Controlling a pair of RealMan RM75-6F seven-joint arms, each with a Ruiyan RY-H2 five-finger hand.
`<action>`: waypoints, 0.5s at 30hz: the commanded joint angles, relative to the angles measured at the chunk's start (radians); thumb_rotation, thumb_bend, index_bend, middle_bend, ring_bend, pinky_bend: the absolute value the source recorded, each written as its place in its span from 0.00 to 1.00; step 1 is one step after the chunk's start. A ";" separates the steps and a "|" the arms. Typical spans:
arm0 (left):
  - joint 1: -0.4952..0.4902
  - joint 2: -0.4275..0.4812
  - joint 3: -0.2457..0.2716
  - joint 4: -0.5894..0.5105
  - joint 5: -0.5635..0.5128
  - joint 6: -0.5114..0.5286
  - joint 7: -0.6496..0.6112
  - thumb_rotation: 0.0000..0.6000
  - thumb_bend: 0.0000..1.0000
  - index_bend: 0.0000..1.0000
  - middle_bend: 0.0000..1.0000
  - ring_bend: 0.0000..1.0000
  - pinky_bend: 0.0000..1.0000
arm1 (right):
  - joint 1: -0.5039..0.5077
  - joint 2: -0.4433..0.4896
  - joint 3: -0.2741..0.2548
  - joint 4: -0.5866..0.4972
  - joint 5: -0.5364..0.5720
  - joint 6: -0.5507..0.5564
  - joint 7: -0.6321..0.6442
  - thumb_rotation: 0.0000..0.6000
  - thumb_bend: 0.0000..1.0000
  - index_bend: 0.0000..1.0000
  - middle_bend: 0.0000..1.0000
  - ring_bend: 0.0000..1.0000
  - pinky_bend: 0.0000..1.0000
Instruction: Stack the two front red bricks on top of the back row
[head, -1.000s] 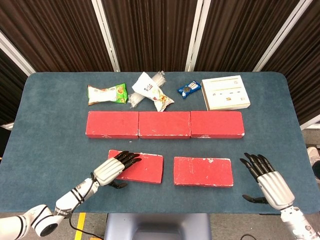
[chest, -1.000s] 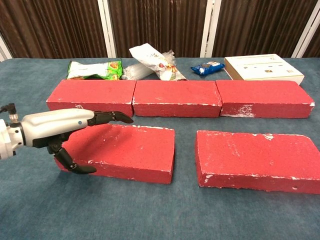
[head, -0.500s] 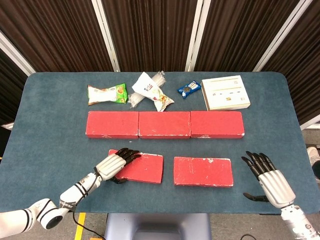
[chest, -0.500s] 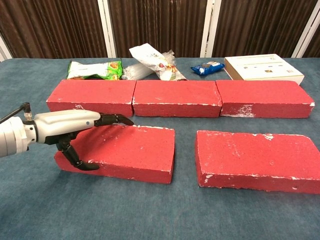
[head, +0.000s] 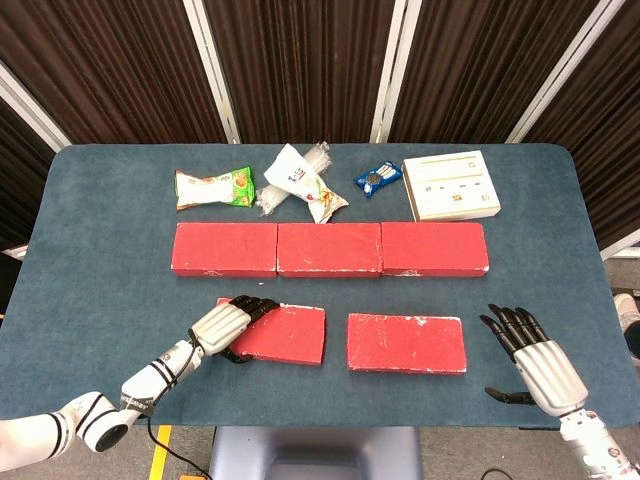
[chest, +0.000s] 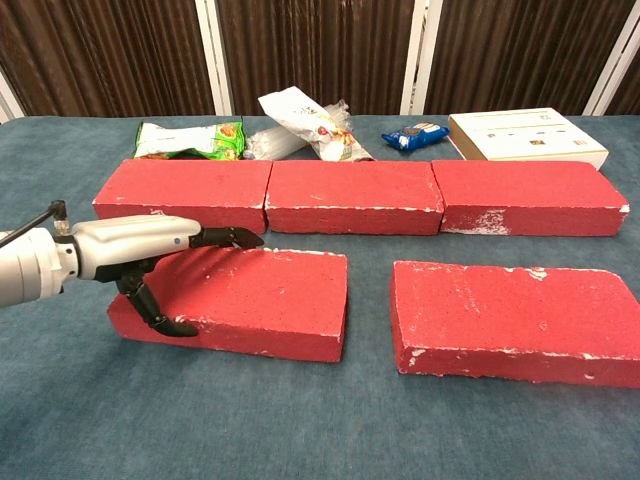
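Three red bricks form the back row (head: 330, 249) (chest: 350, 195) across the middle of the blue table. In front of it lie the front left brick (head: 290, 336) (chest: 265, 295) and the front right brick (head: 406, 343) (chest: 515, 320). My left hand (head: 225, 325) (chest: 130, 250) grips the left end of the front left brick, with fingers across its top and the thumb against its front face. My right hand (head: 535, 365) hovers open to the right of the front right brick, apart from it. Only the head view shows that hand.
Behind the back row lie a green snack bag (head: 212, 188) (chest: 190, 138), a white bag (head: 300, 182) (chest: 305, 122), a blue packet (head: 378, 178) (chest: 415, 135) and a white box (head: 451, 185) (chest: 525, 137). The table's front edge (head: 320, 428) runs just behind both hands.
My left hand slid further onto the left end of the front left brick and its thumb closed against the front face. The brick shifted slightly. The right hand barely moved.
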 joint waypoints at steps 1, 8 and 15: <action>0.010 0.006 -0.005 -0.008 0.011 0.043 -0.005 1.00 0.27 0.00 0.57 0.57 0.60 | 0.000 0.000 0.000 -0.001 0.001 -0.001 0.000 1.00 0.12 0.00 0.00 0.00 0.00; 0.020 0.024 -0.030 -0.030 0.010 0.103 0.015 1.00 0.27 0.00 0.63 0.65 0.67 | 0.002 0.001 -0.001 -0.002 0.002 -0.005 0.000 1.00 0.12 0.00 0.00 0.00 0.00; -0.053 0.054 -0.190 -0.008 -0.144 0.069 0.130 1.00 0.28 0.00 0.63 0.67 0.68 | 0.009 0.007 0.004 -0.003 0.017 -0.021 0.009 1.00 0.12 0.00 0.00 0.00 0.00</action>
